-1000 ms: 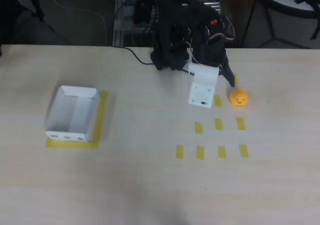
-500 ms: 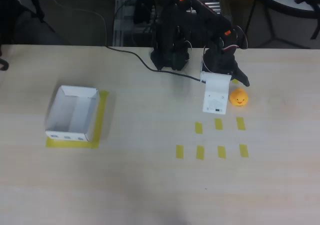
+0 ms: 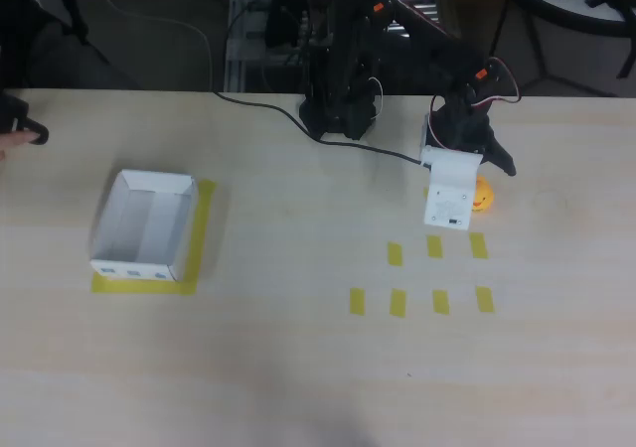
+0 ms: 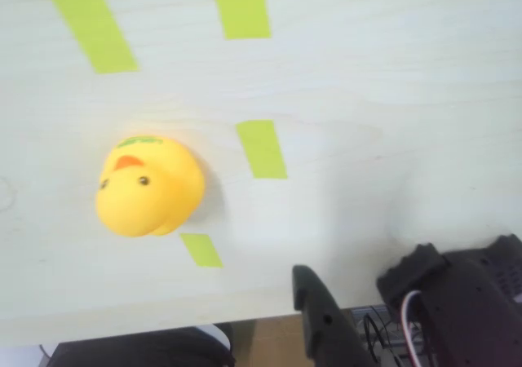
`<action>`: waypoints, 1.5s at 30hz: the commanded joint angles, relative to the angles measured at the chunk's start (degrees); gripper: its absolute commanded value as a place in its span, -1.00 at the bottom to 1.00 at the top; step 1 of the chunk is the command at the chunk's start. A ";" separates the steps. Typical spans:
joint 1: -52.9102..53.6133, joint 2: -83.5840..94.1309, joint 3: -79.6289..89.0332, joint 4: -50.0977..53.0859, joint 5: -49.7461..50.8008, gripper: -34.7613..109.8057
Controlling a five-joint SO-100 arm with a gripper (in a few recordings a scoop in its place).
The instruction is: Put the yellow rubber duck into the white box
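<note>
Gripper (image 3: pixel 475 184) hangs over the yellow rubber duck (image 3: pixel 481 196); I judge this pre-grasp alignment. Jaw state: fully open. White box (image 3: pixel 145 225) sits far left.

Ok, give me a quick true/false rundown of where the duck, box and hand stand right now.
1. The small yellow rubber duck sits on the pale wooden table. True.
2. The white open-topped cardboard box already holds the duck. False: the box is empty.
3. The hand hangs by the duck in the overhead view. True.
4. The hand grips the duck. False: in the wrist view the duck lies free.
5. The box rests on yellow tape. True.
</note>
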 commanded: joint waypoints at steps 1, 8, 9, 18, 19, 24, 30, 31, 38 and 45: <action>-2.99 -0.26 -5.27 -1.49 1.58 0.28; -4.83 -3.25 -0.97 -5.27 2.90 0.27; -5.01 -3.60 -0.79 -5.45 3.08 0.27; -6.50 -4.83 3.60 -8.09 3.78 0.25; -6.59 -5.10 4.22 -8.35 3.78 0.24; -6.42 -6.68 5.45 -9.23 3.87 0.23; -5.80 -8.96 4.57 -9.76 3.96 0.22; -5.80 -9.32 4.22 -9.76 4.04 0.22; -6.15 -12.22 -0.26 -9.32 5.71 0.23; -6.59 -14.77 -4.04 -9.23 7.29 0.23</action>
